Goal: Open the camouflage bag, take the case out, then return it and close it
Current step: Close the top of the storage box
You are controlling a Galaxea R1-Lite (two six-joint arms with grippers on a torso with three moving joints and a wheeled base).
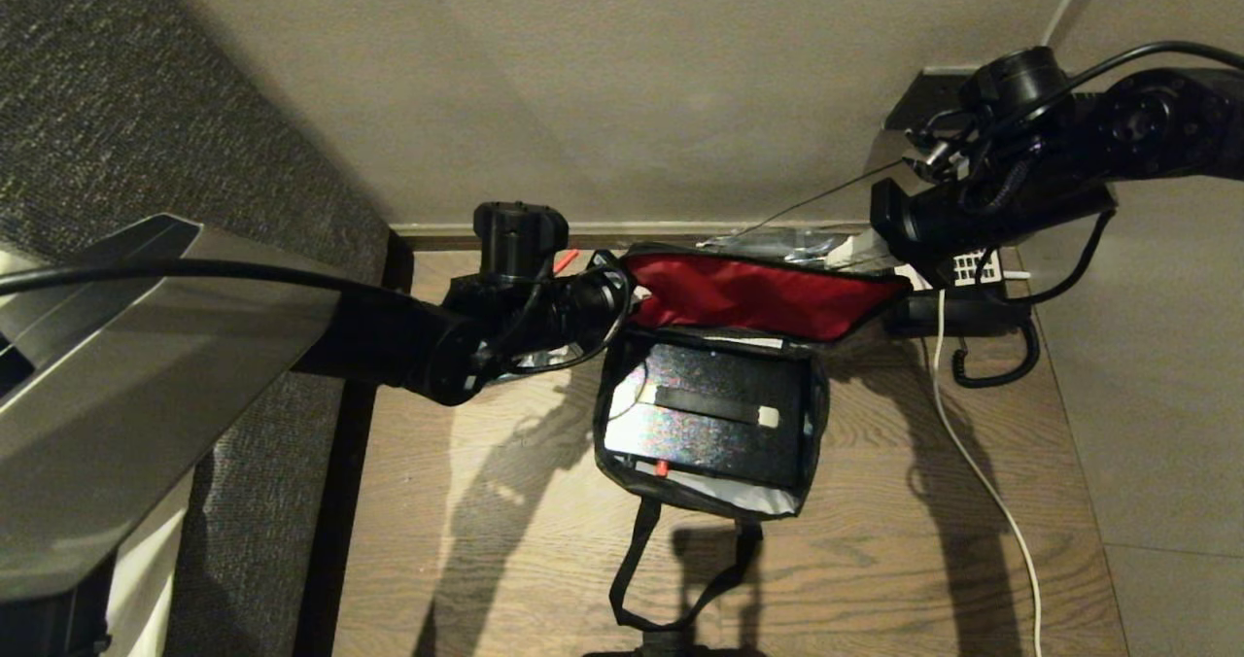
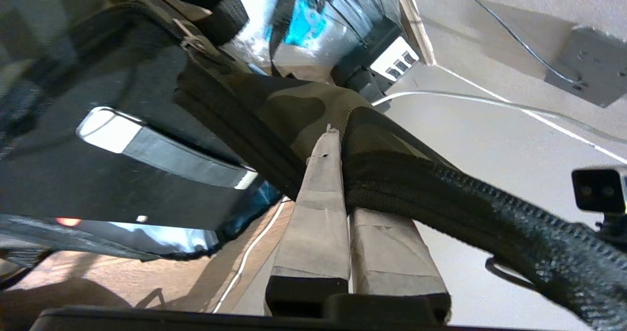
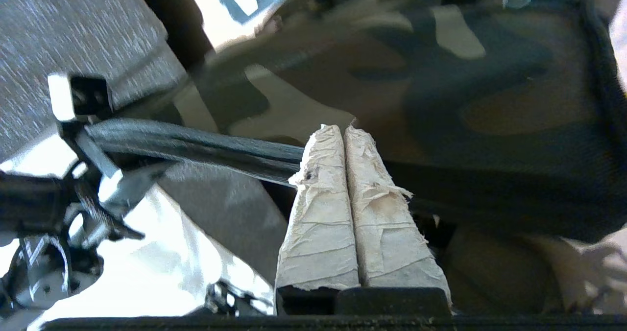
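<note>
- Far left, a grey upholstered panel (image 1: 117,103) borders the wooden desk (image 1: 466,560); nothing there is in play.
- The left gripper (image 2: 338,145) sits at the bag's back-left corner, jaws pinching the black-trimmed edge of the flap and holding it up.
- Centre of the desk, towards the back edge: the camouflage bag (image 1: 709,385) lies wide open, red lining standing up behind, strap handles trailing towards the front edge.
- The case (image 1: 714,412) lies flat inside the open bag, its pale-ended strap and small red latch showing.
- On the right, the right gripper (image 3: 349,135) presses its jaws together against the flap's camouflage outside; whether fabric is caught between them I cannot tell.
- Behind it, a black telephone (image 1: 962,293) sits in the back-right corner, with a white cable (image 1: 982,482) running forward.
- Judging progress: opening is done; with the case in the bag, either removal is still ahead or it is already returned, with closing left.
</note>
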